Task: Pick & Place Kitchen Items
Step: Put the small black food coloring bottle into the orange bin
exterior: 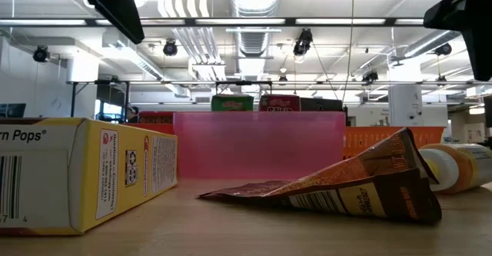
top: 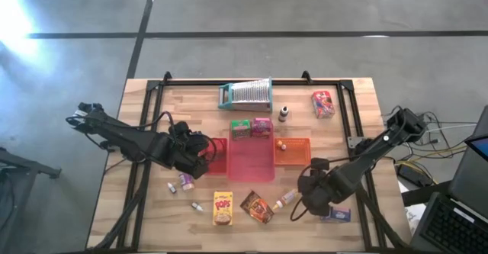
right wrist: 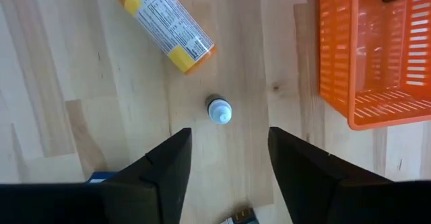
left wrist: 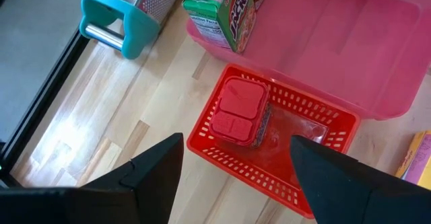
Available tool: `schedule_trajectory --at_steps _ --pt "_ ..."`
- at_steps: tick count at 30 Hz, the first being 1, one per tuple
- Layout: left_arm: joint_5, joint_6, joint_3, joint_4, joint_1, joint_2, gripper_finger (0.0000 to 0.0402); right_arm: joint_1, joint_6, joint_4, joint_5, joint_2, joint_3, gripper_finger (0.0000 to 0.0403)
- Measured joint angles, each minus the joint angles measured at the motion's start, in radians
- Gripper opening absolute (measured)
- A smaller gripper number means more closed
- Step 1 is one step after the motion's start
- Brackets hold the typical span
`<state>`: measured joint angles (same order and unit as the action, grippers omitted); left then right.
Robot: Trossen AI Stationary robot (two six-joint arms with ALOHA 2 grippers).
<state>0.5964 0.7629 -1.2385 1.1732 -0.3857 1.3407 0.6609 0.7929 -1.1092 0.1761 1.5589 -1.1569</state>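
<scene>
My right gripper hangs open above the wood near the table's front right, pointing down. A tiny white-capped bottle stands upright just ahead of its fingertips, untouched. Beside it an orange-labelled bottle lies on its side. My left gripper stands open over the red basket, which holds a red-lidded jar. A yellow Pops box and a brown packet lie flat near the front edge. A blue-purple box lies beside my right gripper.
A pink tray sits mid-table between the red basket and an orange basket. Green and pink boxes, a dark bottle, a red box and a teal-framed grater stand farther back. Small jars lie front left.
</scene>
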Motion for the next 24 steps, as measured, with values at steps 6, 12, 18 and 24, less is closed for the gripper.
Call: schedule_trajectory --at_steps 6,12,18,24 --pt "0.000 0.000 0.000 0.000 0.000 0.000 0.0276 0.000 -0.002 0.010 -0.003 0.024 0.001 0.0207" --pt "0.000 0.000 0.000 0.000 0.000 0.000 0.0276 -0.003 -0.014 0.056 -0.003 0.028 0.024 0.0198" --pt "0.000 0.000 0.000 0.000 0.000 0.000 0.0276 -0.016 -0.011 0.117 -0.023 0.015 0.088 0.0183" --pt "0.000 0.000 0.000 0.000 0.000 0.000 0.0276 -0.029 -0.019 0.184 -0.051 0.014 0.153 0.0179"
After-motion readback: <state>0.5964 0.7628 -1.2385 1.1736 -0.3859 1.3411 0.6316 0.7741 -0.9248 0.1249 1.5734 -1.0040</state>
